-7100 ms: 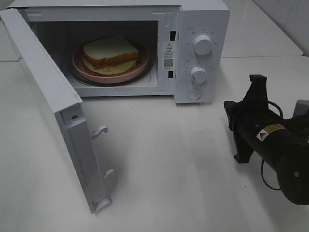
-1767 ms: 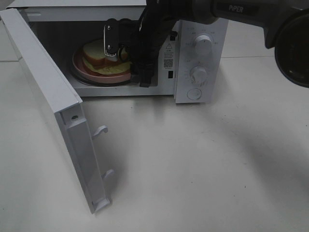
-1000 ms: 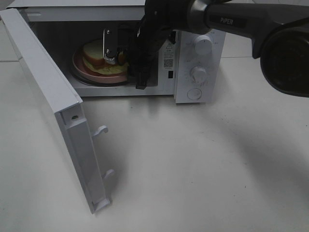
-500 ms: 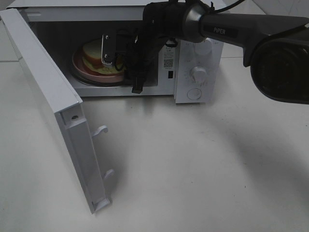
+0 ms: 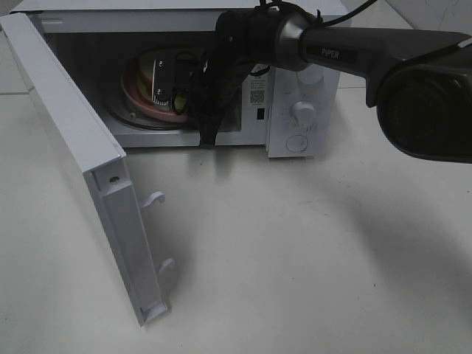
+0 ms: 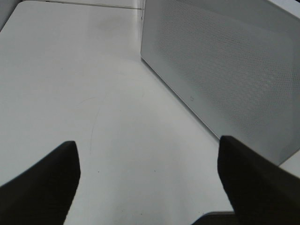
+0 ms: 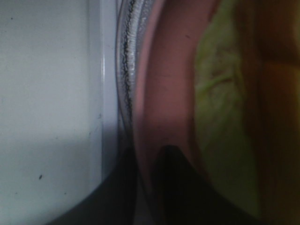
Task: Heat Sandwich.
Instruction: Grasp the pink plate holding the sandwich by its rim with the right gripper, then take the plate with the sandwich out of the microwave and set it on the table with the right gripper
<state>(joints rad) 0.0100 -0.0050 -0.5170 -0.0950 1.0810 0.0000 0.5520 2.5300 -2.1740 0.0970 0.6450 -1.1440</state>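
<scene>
The white microwave (image 5: 302,44) stands with its door (image 5: 66,140) swung wide. Inside, the pink plate (image 5: 136,92) sits tilted, one edge raised off the glass turntable (image 5: 133,118). The sandwich (image 5: 141,68) on it is mostly hidden by my right arm. My right gripper (image 5: 166,96) reaches into the cavity and is shut on the plate's rim. In the right wrist view a dark finger (image 7: 176,187) lies over the pink rim (image 7: 164,84), beside the sandwich's yellow-green filling (image 7: 220,93). My left gripper (image 6: 150,187) is open and holds nothing.
The open door juts toward the front left, with two latch hooks (image 5: 153,199) on its edge. Two dials (image 5: 304,114) are on the microwave's right panel. In the left wrist view a dotted white microwave panel (image 6: 225,70) stands on the white table (image 6: 93,93).
My right gripper has gone deeper into the microwave and closed on the plate's rim. The plate now sits tilted instead of flat. The left gripper has not changed.
</scene>
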